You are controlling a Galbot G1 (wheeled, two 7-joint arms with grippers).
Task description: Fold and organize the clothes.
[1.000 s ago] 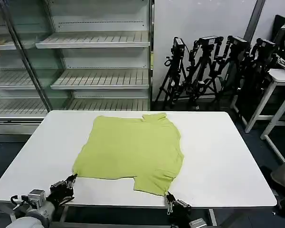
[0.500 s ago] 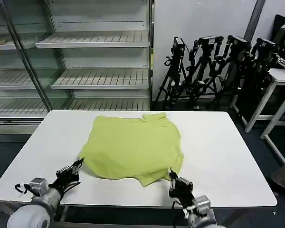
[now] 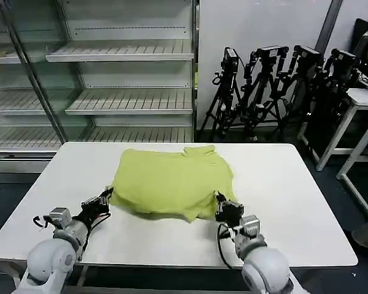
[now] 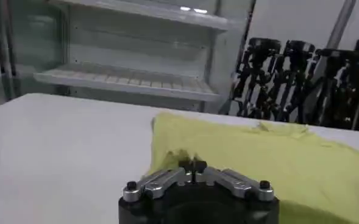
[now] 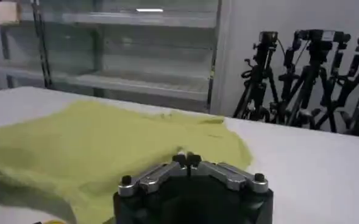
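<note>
Both grippers advanced, left gripper (image 3: 107, 197), right gripper (image 3: 220, 204), shirt (image 3: 172, 180) hem folded, collar pointing right

Reading nothing here: no text, labels, brands, numbers or signs showing legibly anywhere.

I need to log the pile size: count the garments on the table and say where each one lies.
1. The lime shirt lies mid-table, its near hem bunched between the left pincer and the right pincer. Nothing suggests another underneath, though folds could hide one.
</note>
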